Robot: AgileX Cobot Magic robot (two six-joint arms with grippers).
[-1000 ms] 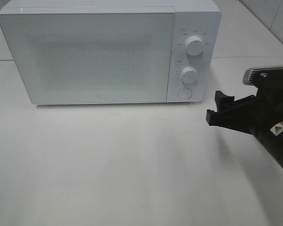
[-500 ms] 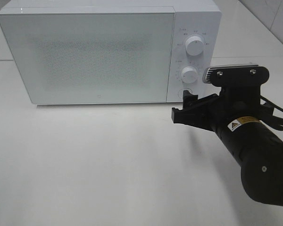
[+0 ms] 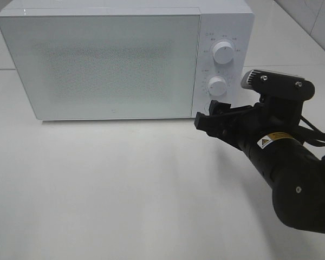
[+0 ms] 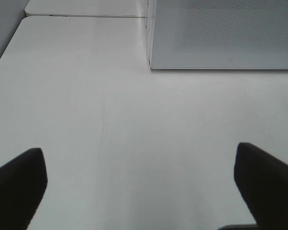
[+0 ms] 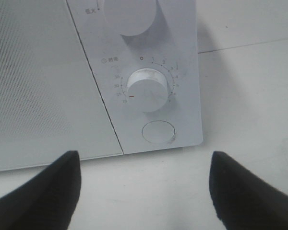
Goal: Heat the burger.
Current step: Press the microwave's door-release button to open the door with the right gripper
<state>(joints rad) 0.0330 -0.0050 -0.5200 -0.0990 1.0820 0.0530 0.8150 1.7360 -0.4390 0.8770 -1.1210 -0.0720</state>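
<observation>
The burger is out of view. The white microwave (image 3: 97,59) stands at the back of the table with its door shut. My right gripper (image 3: 208,115) is open and empty, hovering just in front of the lower right corner of the control panel. In the right wrist view its fingers (image 5: 43,191) flank the round button (image 5: 158,132) under the timer knob (image 5: 148,91). My left gripper (image 4: 141,191) is open over bare table, with the microwave's lower front corner (image 4: 221,33) ahead of it.
An upper knob (image 3: 223,52) and a lower knob (image 3: 218,85) sit on the panel. The white table (image 3: 97,189) stretches in front of the microwave. A tiled wall (image 3: 314,16) rises at the back right.
My right arm has swung left from the table's right edge up to the microwave's control panel. Its jaws look a little narrower. The microwave has not moved.
</observation>
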